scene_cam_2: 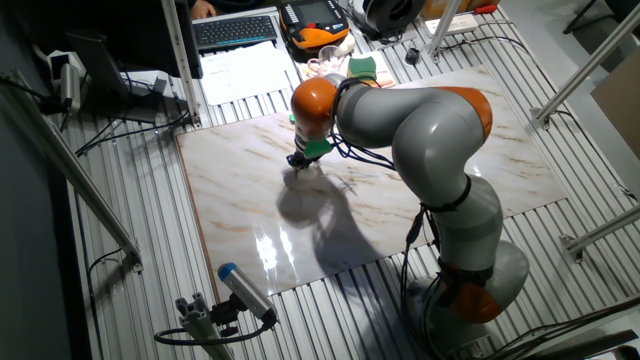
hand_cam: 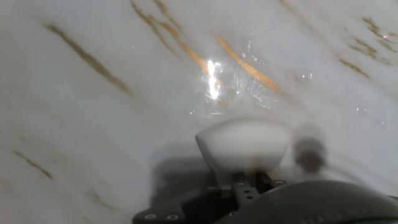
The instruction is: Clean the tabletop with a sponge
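Note:
The marble tabletop [scene_cam_2: 250, 210] lies on the ribbed metal bench. It fills the hand view [hand_cam: 93, 93], glossy with brown veins and a wet shine. My gripper [scene_cam_2: 304, 163] points down at the slab's upper middle. It is shut on the cream-white sponge [hand_cam: 244, 144], which presses on the slab. In the fixed view the sponge [scene_cam_2: 303, 169] shows as a pale block under the fingers. The fingers are mostly hidden by the sponge in the hand view.
A green-and-yellow sponge [scene_cam_2: 361, 67] lies beyond the slab's far edge. A keyboard [scene_cam_2: 236, 30] and papers [scene_cam_2: 245, 68] are at the back. A blue-tipped cylinder [scene_cam_2: 245, 290] lies off the slab's near left corner. Metal frame posts [scene_cam_2: 580, 75] stand to the right.

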`<state>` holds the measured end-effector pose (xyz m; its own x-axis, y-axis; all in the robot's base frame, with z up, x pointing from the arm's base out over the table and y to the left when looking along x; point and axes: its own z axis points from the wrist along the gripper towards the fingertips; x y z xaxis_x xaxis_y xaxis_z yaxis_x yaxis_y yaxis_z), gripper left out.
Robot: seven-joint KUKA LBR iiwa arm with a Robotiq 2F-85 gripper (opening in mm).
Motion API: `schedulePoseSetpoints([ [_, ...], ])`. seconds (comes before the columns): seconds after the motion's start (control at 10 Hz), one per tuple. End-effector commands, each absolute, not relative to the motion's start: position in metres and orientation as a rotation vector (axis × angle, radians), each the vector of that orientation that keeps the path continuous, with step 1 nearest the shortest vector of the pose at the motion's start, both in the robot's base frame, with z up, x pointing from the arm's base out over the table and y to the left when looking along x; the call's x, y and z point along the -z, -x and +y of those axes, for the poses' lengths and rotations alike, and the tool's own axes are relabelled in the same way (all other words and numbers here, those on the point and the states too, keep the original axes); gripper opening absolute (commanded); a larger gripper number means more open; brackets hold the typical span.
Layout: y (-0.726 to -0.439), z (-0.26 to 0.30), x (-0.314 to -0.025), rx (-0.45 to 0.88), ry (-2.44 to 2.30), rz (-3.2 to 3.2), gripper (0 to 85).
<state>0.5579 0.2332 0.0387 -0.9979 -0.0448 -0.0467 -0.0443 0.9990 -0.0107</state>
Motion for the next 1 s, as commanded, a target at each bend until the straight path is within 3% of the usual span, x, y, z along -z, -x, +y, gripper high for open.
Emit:
schedulePoseSetpoints([
  [0.0,-0.558,0.235,-0.037,0.015,0.062,3.096,0.0],
  [0.9,-0.546,0.221,-0.035,0.019,0.110,3.098,0.0],
])
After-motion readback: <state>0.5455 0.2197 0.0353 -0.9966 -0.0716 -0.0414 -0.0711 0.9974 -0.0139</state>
